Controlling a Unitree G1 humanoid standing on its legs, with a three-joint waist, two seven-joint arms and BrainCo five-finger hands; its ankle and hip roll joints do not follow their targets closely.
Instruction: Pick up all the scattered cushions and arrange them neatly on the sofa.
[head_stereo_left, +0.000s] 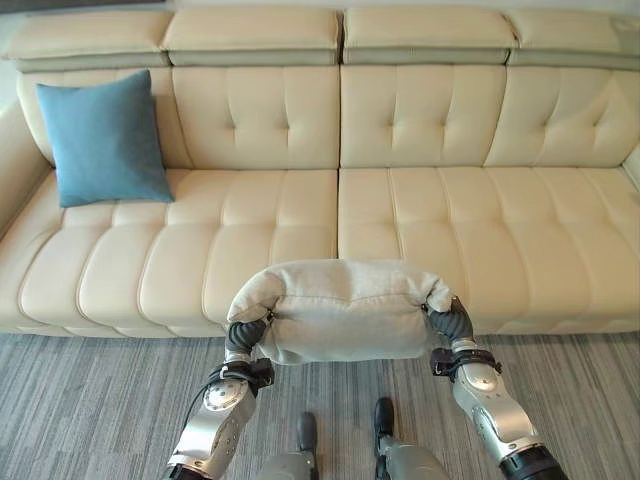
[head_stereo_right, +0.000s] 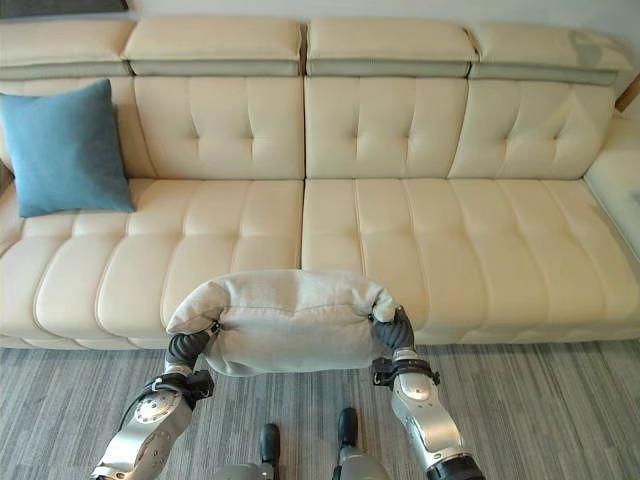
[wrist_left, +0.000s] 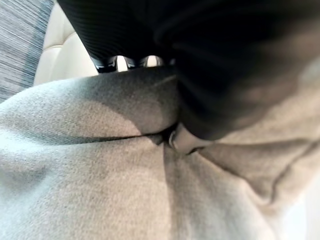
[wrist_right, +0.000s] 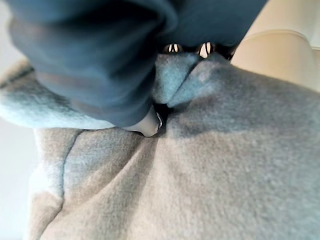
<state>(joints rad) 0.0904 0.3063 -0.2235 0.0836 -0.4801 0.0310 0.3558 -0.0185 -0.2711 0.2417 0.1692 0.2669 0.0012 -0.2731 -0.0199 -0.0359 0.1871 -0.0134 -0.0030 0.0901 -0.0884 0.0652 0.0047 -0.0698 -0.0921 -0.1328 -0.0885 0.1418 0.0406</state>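
Nearest, a beige cushion (head_stereo_left: 340, 312) is held above the grey carpet (head_stereo_left: 90, 400), before the sofa's front edge. The left hand (head_stereo_left: 246, 335) and right hand (head_stereo_left: 447, 318) pinch its two ends, fingers dug into fabric. Beyond, a blue cushion (head_stereo_left: 103, 138) leans upright on the cream sofa (head_stereo_left: 440, 215), near its left end.

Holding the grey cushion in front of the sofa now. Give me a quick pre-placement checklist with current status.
1. Both hands on the grey cushion: ok, left hand and right hand at its two ends.
2. Finger grip: ok, fingers buried in fabric.
3. Cushion off the floor: ok.
4. Free seat on the sofa ahead: ok.
5. Blue cushion already placed: ok, leaning on the backrest at the sofa's left end.
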